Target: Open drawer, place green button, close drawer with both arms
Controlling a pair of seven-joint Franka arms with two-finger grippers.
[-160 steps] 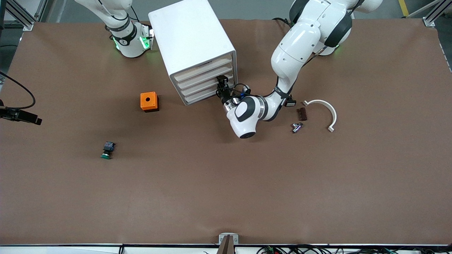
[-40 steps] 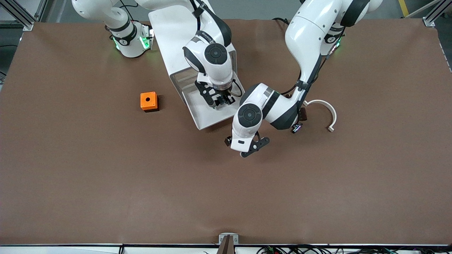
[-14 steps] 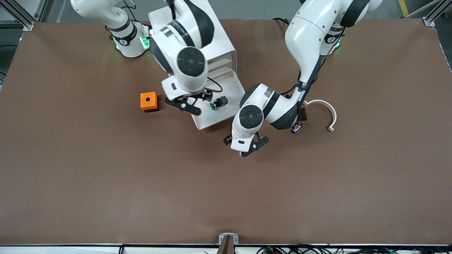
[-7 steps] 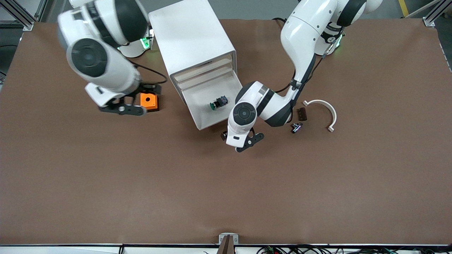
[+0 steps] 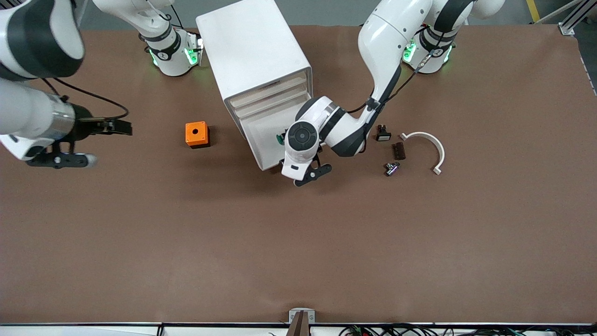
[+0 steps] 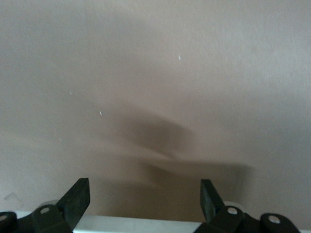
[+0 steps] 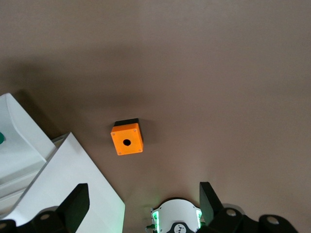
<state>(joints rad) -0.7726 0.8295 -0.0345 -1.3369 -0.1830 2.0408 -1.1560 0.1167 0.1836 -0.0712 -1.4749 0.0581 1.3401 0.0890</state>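
Note:
The drawer [image 5: 261, 144], lowest in the white cabinet [image 5: 254, 46], stands pulled out. In it lies the button [image 5: 280, 138]; only a bit of its green cap shows past the left arm's wrist, and in the right wrist view it is a green sliver, the button [image 7: 1, 138], at the picture's edge. My left gripper [image 5: 305, 175] is open, low over the table at the drawer's front edge, whose white strip [image 6: 146, 224] shows between its fingers. My right gripper [image 5: 58, 161] is open and empty, high over the right arm's end of the table, looking down on the drawer [image 7: 19, 150].
An orange box [image 5: 197, 134] with a hole sits beside the cabinet toward the right arm's end. Toward the left arm's end lie a black switch [image 5: 383, 134], a brown piece [image 5: 398, 150], a small metal part [image 5: 392, 168] and a white curved band [image 5: 426, 147].
The right arm has swung away from the drawer and up, toward its end of the table, leaving the button in the drawer. The left gripper has moved in toward the drawer's front edge.

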